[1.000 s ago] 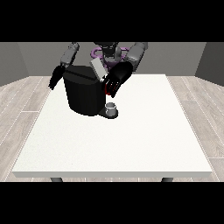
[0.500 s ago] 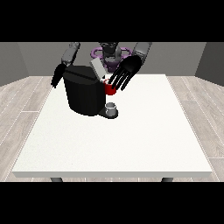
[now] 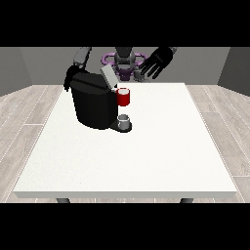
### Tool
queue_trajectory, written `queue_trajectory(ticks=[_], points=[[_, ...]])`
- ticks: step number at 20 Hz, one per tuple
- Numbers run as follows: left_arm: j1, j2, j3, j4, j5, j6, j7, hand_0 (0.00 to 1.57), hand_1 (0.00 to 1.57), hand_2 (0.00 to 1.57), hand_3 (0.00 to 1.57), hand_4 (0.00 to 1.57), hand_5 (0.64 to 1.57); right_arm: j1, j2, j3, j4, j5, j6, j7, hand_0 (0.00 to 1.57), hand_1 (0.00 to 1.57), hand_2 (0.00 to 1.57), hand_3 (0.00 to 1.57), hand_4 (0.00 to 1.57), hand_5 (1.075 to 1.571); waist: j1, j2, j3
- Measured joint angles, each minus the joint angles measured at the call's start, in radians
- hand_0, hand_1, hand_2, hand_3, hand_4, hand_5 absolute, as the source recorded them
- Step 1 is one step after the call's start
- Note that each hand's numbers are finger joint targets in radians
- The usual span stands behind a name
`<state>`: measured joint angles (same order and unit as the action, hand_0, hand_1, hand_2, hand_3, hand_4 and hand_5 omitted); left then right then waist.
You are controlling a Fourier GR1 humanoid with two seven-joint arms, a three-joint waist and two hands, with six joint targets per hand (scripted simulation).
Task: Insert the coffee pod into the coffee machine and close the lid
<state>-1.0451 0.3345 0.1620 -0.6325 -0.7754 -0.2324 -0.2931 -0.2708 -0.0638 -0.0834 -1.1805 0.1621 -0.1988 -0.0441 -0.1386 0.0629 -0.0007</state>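
The black coffee machine stands on the table's far left part. Its grey lid is tilted up at the back. A red thing at the machine sits at its front right. On the machine's low base rests a small grey thing; I cannot tell whether it is the pod. The hand at the view's right is raised above the table's far edge, right of the machine, fingers spread and holding nothing. The hand at the view's left is by the machine's back left corner, mostly hidden.
The white table stretches wide towards the camera and to the right of the machine. The robot's torso stands behind the far edge. Grey floor planks surround the table.
The hand at the view's right has risen and moved right, away from the red thing at the machine, and its fingers have spread. The hand at the view's left has risen and moved right, towards the machine.
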Motion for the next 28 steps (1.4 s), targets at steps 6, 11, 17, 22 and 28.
queue_trajectory(ticks=[6, 11, 17, 22, 28], points=[[0.179, -0.174, 0.172, 0.020, 0.232, -0.006, -0.050, 0.00, 0.00, 0.00, 0.00, 0.27, 1.571, 0.077, 0.003, -0.019, -0.007, -0.032, 0.015, -0.020, 0.00, 0.00, 0.00, 0.00, 0.00, 1.571, 0.100, -0.152, -0.0014], [0.327, -0.256, 0.221, 0.041, 0.316, -0.034, -0.060, 0.00, 0.00, 0.00, 0.00, 0.37, 1.571, 0.089, 0.005, -0.006, -0.052, -0.072, 0.076, 0.000, 0.00, 0.00, 0.00, 0.00, 0.00, 1.571, 0.173, -0.284, -0.0004], [0.445, -0.302, 0.219, 0.017, 0.354, -0.055, -0.040, 0.00, 0.00, 0.00, 0.00, 0.41, 1.571, 0.051, -0.047, 0.019, -0.115, -0.081, 0.159, 0.050, 0.00, 0.00, 0.00, 0.00, 0.25, 1.571, 0.228, -0.356, 0.0002], [0.478, -0.324, 0.193, -0.065, 0.421, -0.089, 0.012, 0.00, 0.00, 0.00, 0.00, 0.43, 1.571, -0.009, -0.105, -0.016, -0.096, -0.084, 0.180, 0.066, 0.00, 0.00, 0.00, 0.00, 0.00, 1.571, 0.290, -0.349, 0.0008], [0.529, -0.330, 0.141, -0.194, 0.485, -0.101, 0.043, 0.00, 0.00, 0.00, 0.00, 0.39, 1.571, -0.107, -0.146, -0.082, -0.041, -0.136, 0.203, 0.108, 0.00, 0.00, 0.00, 0.00, 0.00, 1.571, 0.329, -0.281, 0.0011]])
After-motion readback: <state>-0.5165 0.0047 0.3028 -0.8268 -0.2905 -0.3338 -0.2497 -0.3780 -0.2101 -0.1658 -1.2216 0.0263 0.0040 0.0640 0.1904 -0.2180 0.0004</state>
